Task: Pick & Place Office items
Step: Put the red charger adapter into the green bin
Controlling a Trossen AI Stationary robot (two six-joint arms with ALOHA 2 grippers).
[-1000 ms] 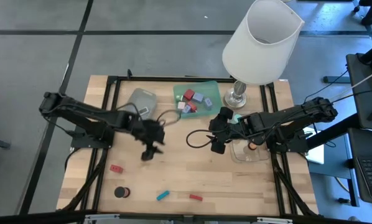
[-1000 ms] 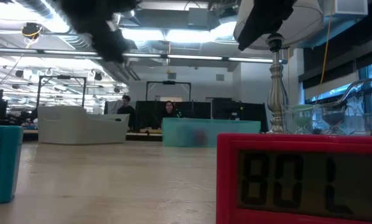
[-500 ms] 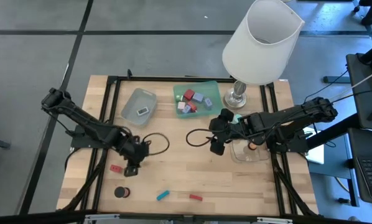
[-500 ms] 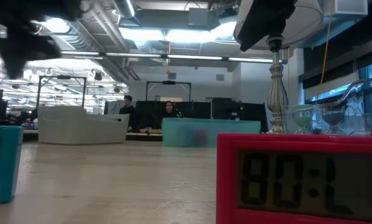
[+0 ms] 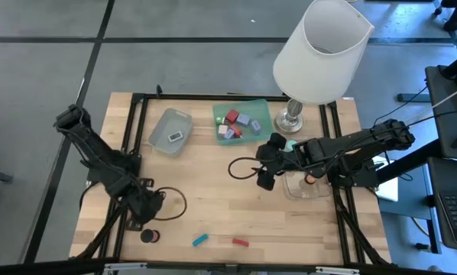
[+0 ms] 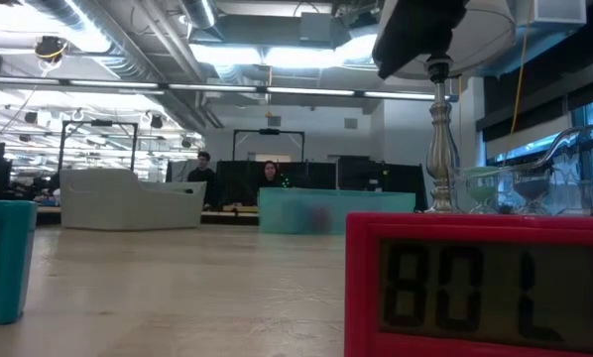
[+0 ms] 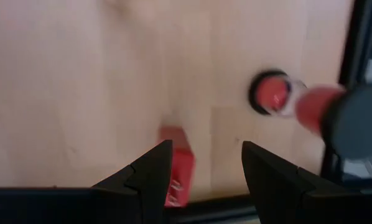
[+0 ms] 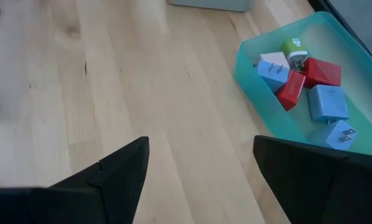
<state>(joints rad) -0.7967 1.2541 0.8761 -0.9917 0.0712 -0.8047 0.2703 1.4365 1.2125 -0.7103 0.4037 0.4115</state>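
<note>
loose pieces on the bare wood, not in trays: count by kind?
Black cylinder: 1
Teal bar: 1
Red bar: 1
Red block: 1, just below the open left gripper
Total: 4

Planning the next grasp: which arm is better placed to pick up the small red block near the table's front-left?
Left. Its gripper hangs over the red block, jaws open around it. The right gripper waits mid-table, near the green tray.
</note>
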